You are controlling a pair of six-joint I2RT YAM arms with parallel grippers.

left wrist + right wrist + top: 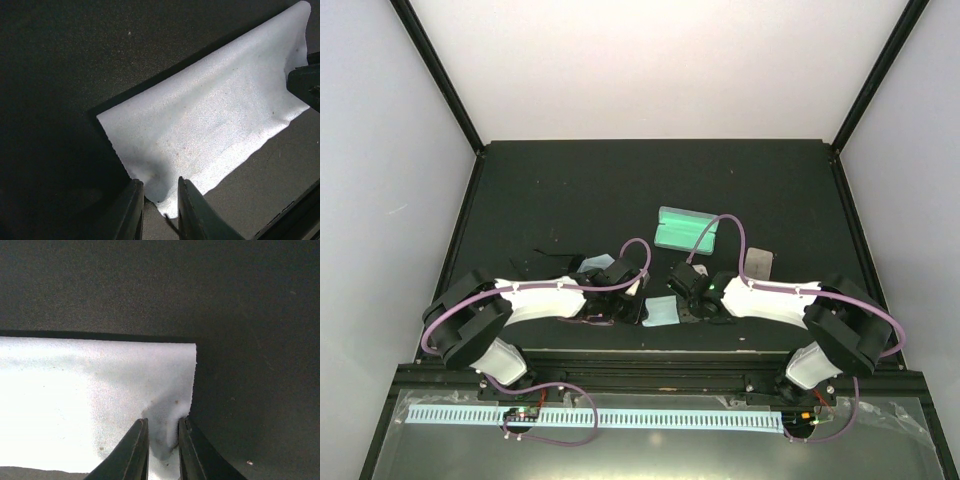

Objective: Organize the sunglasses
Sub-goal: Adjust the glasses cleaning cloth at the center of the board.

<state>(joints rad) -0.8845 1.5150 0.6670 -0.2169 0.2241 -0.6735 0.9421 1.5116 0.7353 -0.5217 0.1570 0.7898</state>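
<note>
Pale cloth (660,311), corners loose in left end effector (159,182) and right end effector (163,422); finger bases cropped.

Pale cloth (210,115) stretches between left fingers (132,210) and right fingers (137,450), one corner inside each pair. Teal case (686,229) and beige case (758,263) lie beyond the fingers, on the black mat (570,190).

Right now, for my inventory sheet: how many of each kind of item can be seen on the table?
Light blue cloth: 2
Case: 2
Sunglasses: 1, a black pair; I cannot make out any other
Total: 5 visible
</note>
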